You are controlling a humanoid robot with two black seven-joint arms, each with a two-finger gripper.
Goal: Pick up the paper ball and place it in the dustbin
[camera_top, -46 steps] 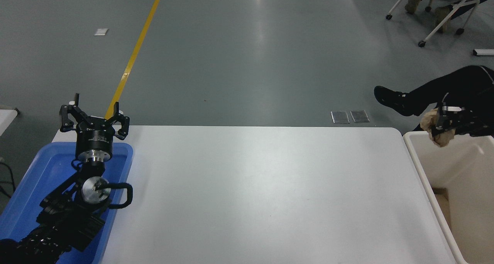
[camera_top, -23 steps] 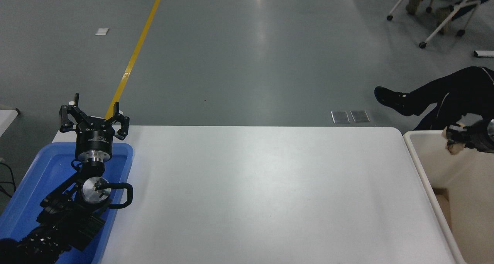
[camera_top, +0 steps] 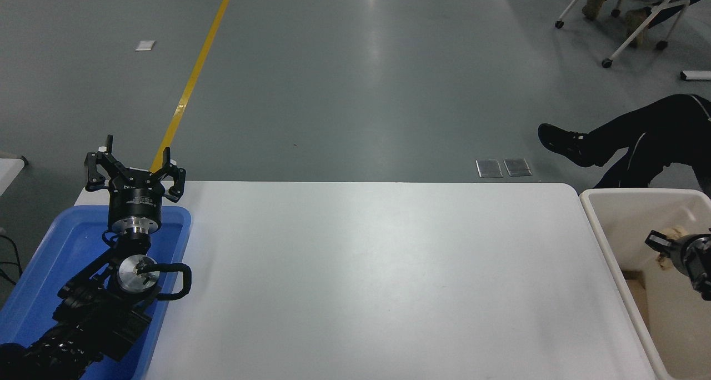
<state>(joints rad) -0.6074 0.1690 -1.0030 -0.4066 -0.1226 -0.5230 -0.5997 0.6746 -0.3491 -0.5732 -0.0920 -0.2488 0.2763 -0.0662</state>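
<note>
Down into the dustbin [camera_top: 605,241] is where the right gripper [camera_top: 664,245] has gone since a second ago, when it hung above the bin's far rim with the paper ball [camera_top: 673,236] showing plainly in its grip. Now it sits below the rim line, inside the cream walls, at the picture's right edge. Only a scrap of tan paper shows behind and between the black fingers [camera_top: 654,240], so the ball looks to be in the grip, though most of it is hidden. Whether the fingers are clenched on it or already loosening I cannot tell from this angle.

By my judgement the task is nearly done. The pick and the carry across are over, and the ball is within the bin's mouth. What is left is letting go, whether or not that has begun, then lifting the arm out.

For room: the gripper is near the bin's middle, well apart from the left wall and from the far rim, so a drop from here should land inside. A brownish patch shows low against the left wall, but I cannot tell what it is. The white table [camera_top: 377,269] lies just left of the bin.

The left gripper [camera_top: 135,171] is parked over the far end of the blue tray [camera_top: 33,269], fingers spread apart and holding nothing. A seated person's legs [camera_top: 627,138] cross beyond the bin's far side
</note>
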